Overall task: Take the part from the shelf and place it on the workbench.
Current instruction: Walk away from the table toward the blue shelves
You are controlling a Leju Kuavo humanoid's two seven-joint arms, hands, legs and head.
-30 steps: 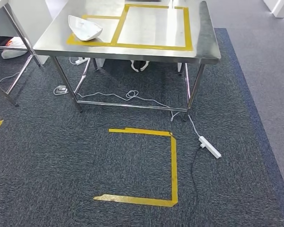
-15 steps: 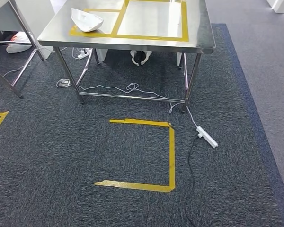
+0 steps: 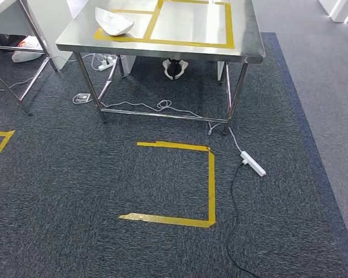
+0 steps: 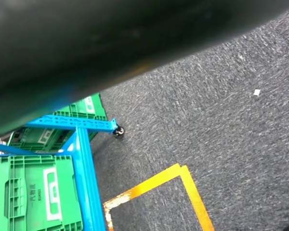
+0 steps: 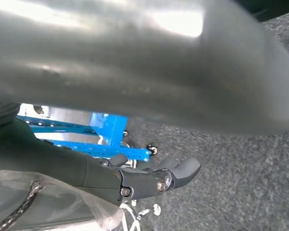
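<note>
The steel workbench (image 3: 246, 40) stands ahead in the head view, its top marked with yellow tape rectangles. A white curved part (image 3: 113, 21) lies on its left rectangle. In the right wrist view my right hand (image 5: 150, 178) stretches its dark fingers (image 5: 183, 169) out under a broad pale grey part (image 5: 136, 72), blurred and very close to the camera. Behind the hand is the blue shelf frame (image 5: 110, 130).
A yellow tape outline (image 3: 210, 185) marks the dark carpet before the bench. A white power strip (image 3: 252, 163) and its cables lie near the bench's right legs. Another table's legs (image 3: 14, 87) stand at the left. The blue wheeled shelf (image 4: 85, 178) carries green crates (image 4: 33, 192).
The whole head view has shifted, so the camera moved: the bench and floor tape now sit higher and slightly to the right. The white part on the bench has not moved.
</note>
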